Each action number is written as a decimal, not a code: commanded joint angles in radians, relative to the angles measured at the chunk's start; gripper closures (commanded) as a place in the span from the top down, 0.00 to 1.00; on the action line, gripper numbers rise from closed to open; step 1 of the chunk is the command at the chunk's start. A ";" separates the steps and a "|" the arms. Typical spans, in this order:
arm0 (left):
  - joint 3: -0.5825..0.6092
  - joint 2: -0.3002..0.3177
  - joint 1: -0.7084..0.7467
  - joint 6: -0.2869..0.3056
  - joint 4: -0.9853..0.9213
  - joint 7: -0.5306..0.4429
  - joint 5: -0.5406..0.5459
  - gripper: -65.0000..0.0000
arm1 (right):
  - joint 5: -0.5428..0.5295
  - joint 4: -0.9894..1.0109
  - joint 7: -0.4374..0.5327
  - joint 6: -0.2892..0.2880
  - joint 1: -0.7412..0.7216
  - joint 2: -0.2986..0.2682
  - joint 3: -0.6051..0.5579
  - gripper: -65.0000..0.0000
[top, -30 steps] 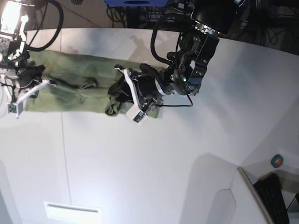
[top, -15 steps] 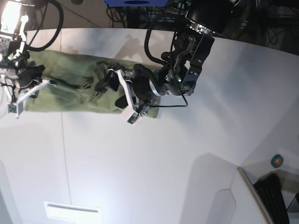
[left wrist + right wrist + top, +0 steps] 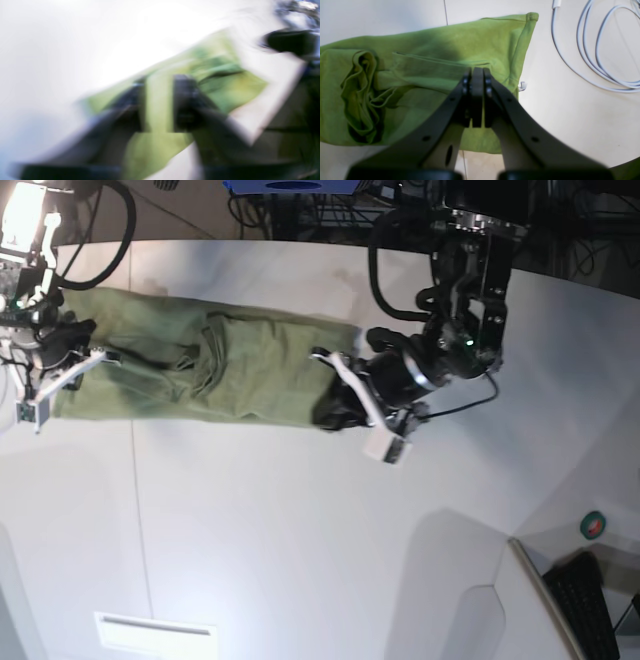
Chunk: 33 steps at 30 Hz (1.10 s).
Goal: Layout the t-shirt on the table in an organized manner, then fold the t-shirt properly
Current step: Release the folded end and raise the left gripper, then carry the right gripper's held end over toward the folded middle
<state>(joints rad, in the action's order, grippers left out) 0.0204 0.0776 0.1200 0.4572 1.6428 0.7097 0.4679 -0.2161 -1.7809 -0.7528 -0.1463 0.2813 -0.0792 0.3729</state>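
Two grippers are above your shirt [image 3: 200, 370] stretched along the table [image 3: 300, 530]: right gripper [image 3: 477, 75] shut and empty at one end, left gripper [image 3: 157, 100] moving empty over the other.

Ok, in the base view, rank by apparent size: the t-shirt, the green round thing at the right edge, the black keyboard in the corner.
1. The t-shirt, by far the largest, stretched across the table.
2. The black keyboard, partly cut off by the frame.
3. The green round thing, smallest.
The keyboard may sit nearer the camera, so only looks are ranked.

Left wrist view is motion-blurred; the t-shirt [image 3: 220, 82] and left tool [image 3: 158, 105] are only smears.
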 commanded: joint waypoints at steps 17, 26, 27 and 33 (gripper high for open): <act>-0.781 -0.012 0.163 0.241 -0.068 -0.023 0.022 0.00 | -0.001 -0.044 -0.047 -0.002 -0.104 -0.018 -0.470 0.00; -0.801 -0.014 0.177 0.241 -0.066 -0.023 0.022 0.00 | -0.003 0.089 -0.123 0.001 -0.247 -0.008 -0.782 0.00; -0.801 -0.012 0.177 0.241 -0.065 -0.023 0.022 0.00 | -0.003 0.106 -0.123 0.001 -0.250 -0.001 -0.794 0.00; -0.802 -0.011 0.177 0.241 -0.066 -0.023 0.022 0.00 | -0.003 0.241 -0.119 0.001 -0.271 0.034 -0.789 0.00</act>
<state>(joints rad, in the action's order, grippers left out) -0.7776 0.0559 0.2989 0.6861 1.5566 0.7071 0.4725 -0.2203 -1.5215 -0.8864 -0.1463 0.0277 -0.0456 -0.4191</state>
